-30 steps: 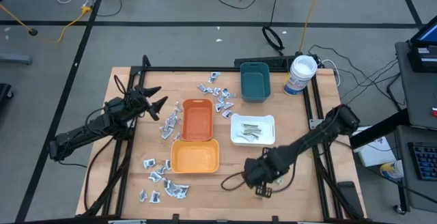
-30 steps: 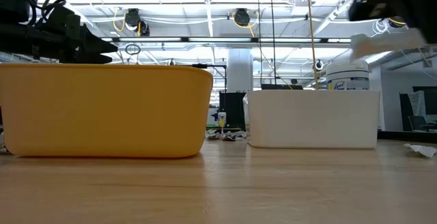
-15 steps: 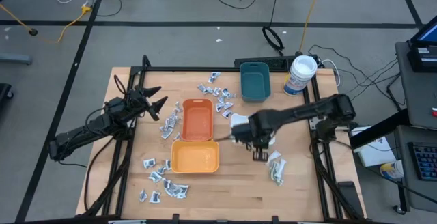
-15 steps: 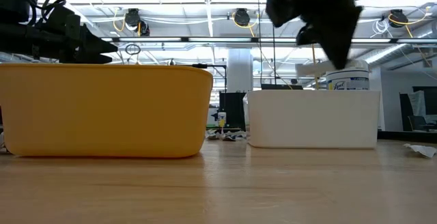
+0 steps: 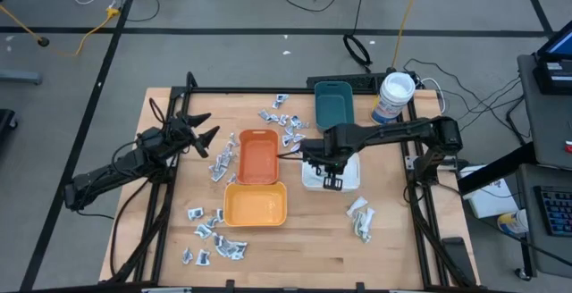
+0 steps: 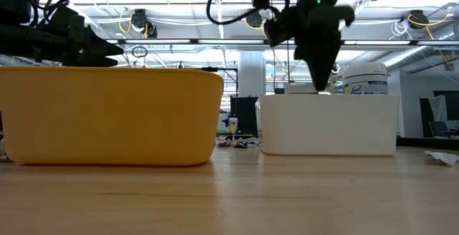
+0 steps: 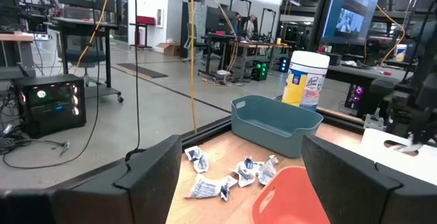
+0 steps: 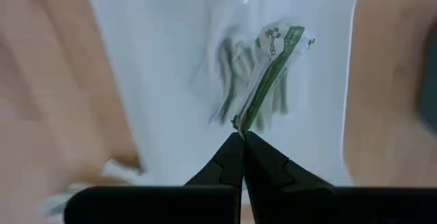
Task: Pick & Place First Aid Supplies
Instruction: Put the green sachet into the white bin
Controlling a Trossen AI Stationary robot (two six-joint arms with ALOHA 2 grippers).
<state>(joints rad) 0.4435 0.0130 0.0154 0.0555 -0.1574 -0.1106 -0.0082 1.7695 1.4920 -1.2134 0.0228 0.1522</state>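
My right gripper (image 5: 324, 164) points down over the white tray (image 5: 350, 181), shut on a slim green-white strip (image 8: 268, 74). More strips lie in that tray (image 8: 229, 67), and a few lie on the table near the right edge (image 5: 360, 218). Silvery sachets lie scattered near the teal tray (image 5: 286, 123), beside the red-orange tray (image 5: 219, 163) and near the front left (image 5: 210, 235). My left gripper (image 5: 202, 133) waits open, level, over the table's left side, with nothing between its fingers (image 7: 157, 176). My right gripper pinches one end of the green-white strip (image 8: 243, 123) between its two fingertips. The fingers come from above, pointing down. The strip hangs below them over the white tray (image 8: 157, 60); whether its free end (image 8: 290, 36) touches the tray I cannot tell.
A red-orange tray (image 5: 257, 157) and a yellow-orange tray (image 5: 255, 206) stand mid-table, and a teal tray (image 5: 332, 105) at the back. A white tub with a blue label (image 5: 393, 98) stands at the back right. Bare wood lies near the front edge (image 5: 304, 257).
My right gripper, staying shut, has swung from the table's near right part toward the far edge and a little left, and now stands over the white tray. Its wrist has rolled on the way. The strips on the table that the arm covered now show.
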